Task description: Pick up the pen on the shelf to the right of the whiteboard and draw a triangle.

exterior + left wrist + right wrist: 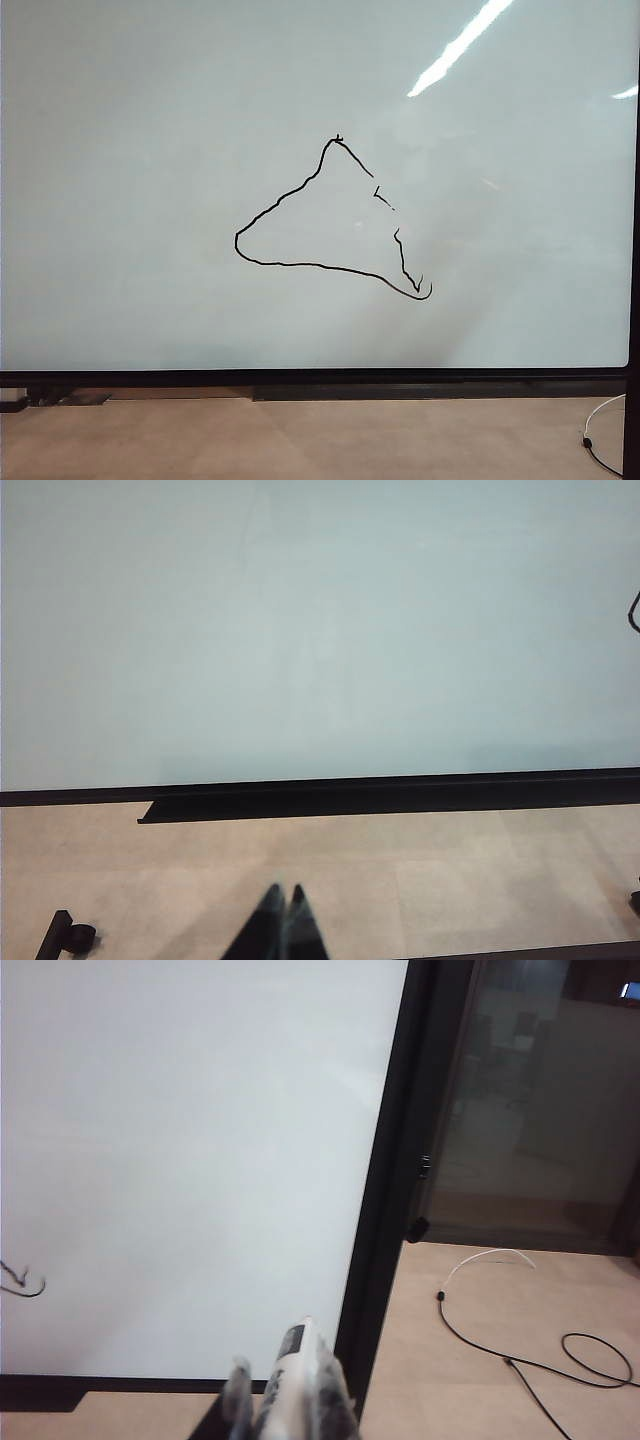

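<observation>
- Left gripper (284, 905): fingers pressed together with nothing between them, tips just visible low in the left wrist view, hanging above pale floor and well short of the whiteboard (150, 200). Idle, in my judgement.
- Whiteboard: a large glossy pane in a thin black frame; along its lower edge a dark tray ledge (300, 808) juts out. The face looks stiff and slick, so a tip would likely skate on it under light pressure.
- Triangle (330, 225): a wobbly black outline near the board's centre in the exterior view. Left and lower sides run unbroken; the right side is gappy. The drawing appears done, if rough.
- Open room: wide bare board lies on every side of the outline, and neither arm shows in the exterior view.
- Right gripper (285, 1385): clamped on the pen (292, 1360), seen only in the right wrist view. It is well off the board face and near the board's right frame edge (385, 1180).
- Pen: short, slim, whitish barrel, judged light, rigid and smooth, so liable to twist. The mid-barrel hold, tip protruding, looks apt.
- Right of the frame: a dark glass partition (530, 1100) and loose cables (520, 1340) on the floor, both well apart from the gripper. The shelf itself cannot be made out.
</observation>
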